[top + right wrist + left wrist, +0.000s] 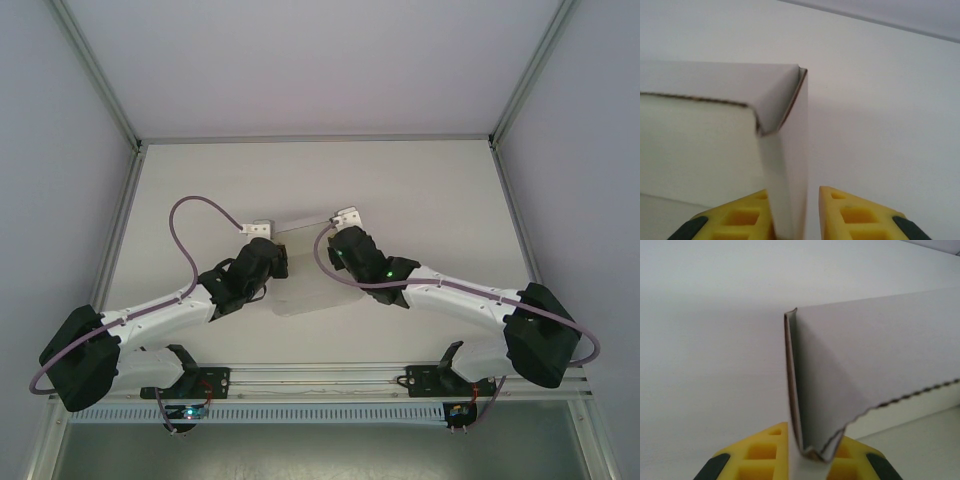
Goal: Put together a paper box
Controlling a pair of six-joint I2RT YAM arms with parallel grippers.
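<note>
Top external showed the white surface (400,190), pale walls (60,150) around; left gripper (260,229) pinched the paper box (300,221), right gripper (347,216) slightly parted.

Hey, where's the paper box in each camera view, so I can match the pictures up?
Top external: paper box at table centre, between left gripper and right gripper.
Left wrist: paper box wall rises from bottom centre, running right.
Right wrist: paper box spans left and centre, corner upper middle.
Shared landmark: the white table under it.
</note>
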